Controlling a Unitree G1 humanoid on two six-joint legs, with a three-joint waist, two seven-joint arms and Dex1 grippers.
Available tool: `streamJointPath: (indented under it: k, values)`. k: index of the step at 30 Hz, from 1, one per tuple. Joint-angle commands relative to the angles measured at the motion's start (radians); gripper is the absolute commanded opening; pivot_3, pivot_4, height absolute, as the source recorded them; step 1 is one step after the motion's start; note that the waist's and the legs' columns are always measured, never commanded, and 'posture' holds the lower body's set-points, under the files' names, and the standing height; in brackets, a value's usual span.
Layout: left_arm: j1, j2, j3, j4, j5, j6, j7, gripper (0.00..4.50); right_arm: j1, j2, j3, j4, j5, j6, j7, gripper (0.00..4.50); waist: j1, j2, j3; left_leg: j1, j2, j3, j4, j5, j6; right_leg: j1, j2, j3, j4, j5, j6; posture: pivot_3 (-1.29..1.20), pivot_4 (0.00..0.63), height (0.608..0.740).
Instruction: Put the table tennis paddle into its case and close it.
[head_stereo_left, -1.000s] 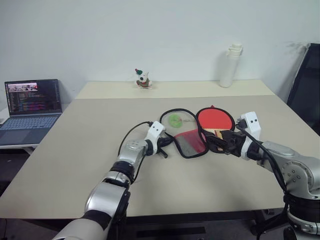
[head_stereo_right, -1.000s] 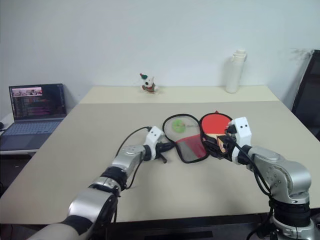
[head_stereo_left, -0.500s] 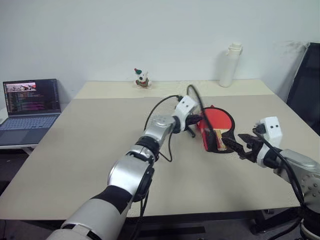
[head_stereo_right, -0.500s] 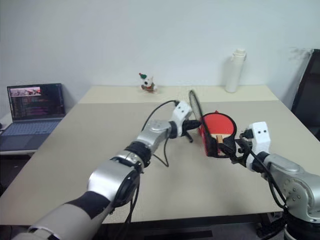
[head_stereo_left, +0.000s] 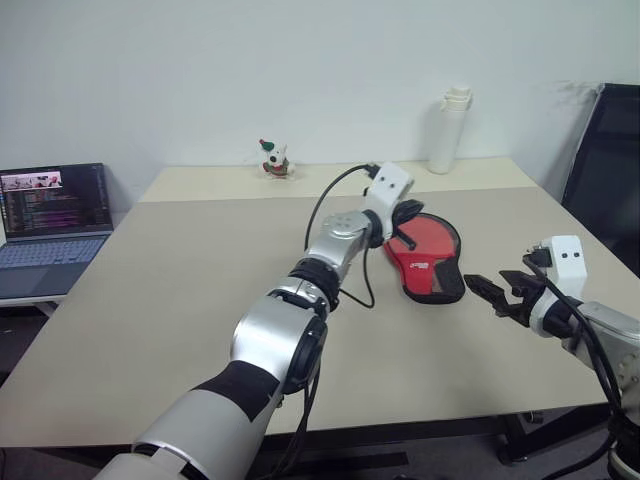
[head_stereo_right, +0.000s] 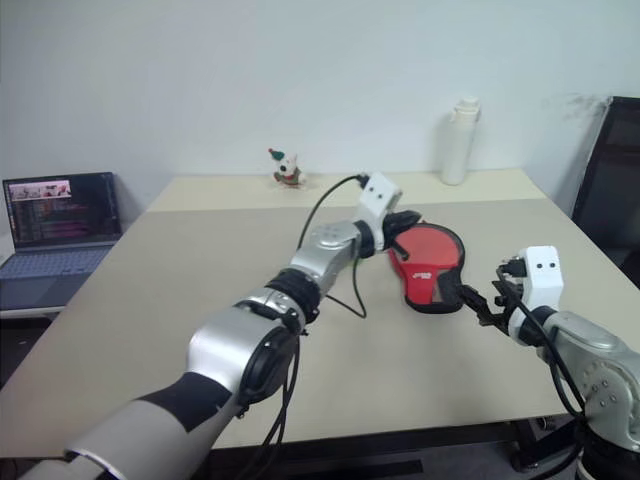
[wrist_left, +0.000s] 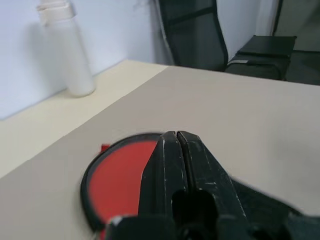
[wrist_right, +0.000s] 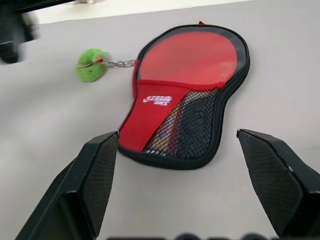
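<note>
Beige table (head_stereo_left: 200, 300) holds the red-and-black case (wrist_right: 185, 107), folded shut over the paddle. The left gripper (wrist_left: 176, 150), pressed together, hovers above the case; the right gripper (wrist_right: 187, 200), spread wide, waits just beside it. Being soft and light, the case probably wants pinching at its zip edge.

One case (wrist_right: 186, 95), one bottle (head_stereo_left: 446, 130), one laptop (head_stereo_left: 55, 215)

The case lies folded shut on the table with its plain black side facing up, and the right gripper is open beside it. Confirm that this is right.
Not quite. The case does lie folded shut on the table, but its red side with the black mesh pocket and white logo faces up, not the plain black side; the right wrist view shows this. The right gripper is open beside it, as you say.
</note>
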Motion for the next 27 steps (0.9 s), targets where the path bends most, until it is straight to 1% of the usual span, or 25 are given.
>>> streamJointPath:
  k: [1, 4, 5, 6, 7, 10, 12, 14, 17, 20, 23, 27]
  values:
    - [0.069, 0.057, 0.026, -0.108, -0.048, -0.02, -0.119, 0.0, -0.099, -0.034, 0.069, 0.203, -0.093, -0.167, 0.049, 4.49, 0.002, 0.0, 0.0, 0.0, 0.0, 0.001, 0.0, 0.0, 0.0, 0.0, 0.0, 0.0, 0.0, 0.0, 0.0, 0.0, 0.15, 0.74]
    - [0.201, 0.12, 0.017, -0.276, -0.085, 0.023, -0.232, 0.0, -0.204, -0.049, 0.151, 0.447, -0.187, -0.312, 0.104, 4.49, 0.0, 0.001, 0.0, -0.001, 0.0, 0.002, 0.0, 0.0, 0.0, -0.001, 0.0, 0.001, -0.001, 0.0, 0.0, 0.0, 0.15, 0.74]
    - [0.232, 0.129, 0.012, -0.329, -0.095, 0.046, -0.248, 0.0, -0.224, -0.052, 0.165, 0.496, -0.203, -0.34, 0.121, 4.49, 0.001, 0.0, 0.0, -0.002, 0.0, 0.002, 0.0, 0.0, 0.0, -0.002, 0.0, 0.001, -0.001, 0.001, -0.001, 0.0, 0.15, 0.74]
    - [0.292, 0.149, 0.005, -0.432, -0.113, 0.094, -0.272, 0.0, -0.259, -0.053, 0.188, 0.577, -0.229, -0.382, 0.141, 4.49, 0.005, 0.0, 0.0, -0.002, 0.0, 0.002, 0.0, 0.0, 0.0, -0.002, 0.0, 0.001, 0.0, 0.003, -0.005, 0.0, 0.15, 0.74]
    - [0.354, 0.169, 0.002, -0.546, -0.136, 0.157, -0.287, 0.0, -0.295, -0.052, 0.21, 0.666, -0.26, -0.43, 0.159, 4.49, 0.006, 0.0, 0.0, -0.002, 0.0, 0.002, 0.0, 0.0, 0.0, -0.003, 0.0, 0.001, 0.0, 0.003, -0.005, 0.0, 0.15, 0.74]
    - [0.494, 0.213, -0.007, -0.825, -0.192, 0.321, -0.298, 0.0, -0.383, -0.051, 0.253, 0.894, -0.327, -0.548, 0.203, 4.49, 0.008, 0.001, 0.0, -0.003, 0.001, 0.001, 0.0, 0.0, 0.0, -0.005, -0.001, 0.002, 0.001, 0.003, -0.006, 0.0, 0.15, 0.74]
    - [0.566, 0.241, -0.01, -0.968, -0.215, 0.404, -0.283, 0.0, -0.436, -0.05, 0.28, 1.046, -0.372, -0.623, 0.239, 4.49, 0.01, 0.001, 0.0, -0.004, 0.002, 0.001, 0.0, 0.0, 0.0, -0.005, -0.002, 0.001, 0.001, 0.003, -0.006, 0.0, 0.15, 0.74]
    - [0.615, 0.262, -0.01, -1.066, -0.233, 0.465, -0.262, 0.0, -0.484, -0.047, 0.306, 1.187, -0.415, -0.698, 0.274, 4.49, 0.013, 0.001, 0.0, -0.004, 0.002, 0.001, 0.0, 0.0, 0.0, -0.005, -0.004, 0.001, 0.001, 0.003, -0.006, 0.0, 0.15, 0.74]
    - [0.645, 0.279, -0.017, -1.134, -0.245, 0.509, -0.238, 0.0, -0.545, -0.04, 0.327, 1.358, -0.467, -0.789, 0.295, 4.49, 0.014, 0.001, 0.0, -0.004, 0.001, 0.001, 0.001, 0.0, 0.0, -0.004, -0.007, 0.001, 0.002, 0.004, -0.005, 0.0, 0.15, 0.74]
    - [0.651, 0.291, -0.024, -1.16, -0.251, 0.527, -0.223, 0.0, -0.585, -0.032, 0.336, 1.47, -0.502, -0.848, 0.309, 4.49, 0.012, 0.0, 0.0, -0.003, 0.0, 0.001, 0.002, 0.0, 0.0, -0.003, -0.008, 0.002, 0.001, 0.005, -0.003, 0.0, 0.15, 0.74]
    - [0.652, 0.304, -0.026, -1.172, -0.258, 0.536, -0.217, 0.0, -0.61, -0.02, 0.345, 1.534, -0.527, -0.876, 0.337, 4.49, 0.008, 0.001, 0.0, -0.002, 0.001, 0.001, 0.002, 0.0, 0.0, -0.002, -0.007, 0.003, 0.001, 0.005, -0.003, 0.0, 0.15, 0.74]
    - [0.654, 0.32, -0.031, -1.179, -0.261, 0.538, -0.21, 0.0, -0.622, 0.001, 0.352, 1.564, -0.549, -0.879, 0.386, 4.49, 0.006, 0.001, 0.0, -0.002, 0.002, 0.001, 0.002, 0.0, 0.0, -0.002, -0.006, 0.002, 0.002, 0.005, -0.003, 0.0, 0.15, 0.74]
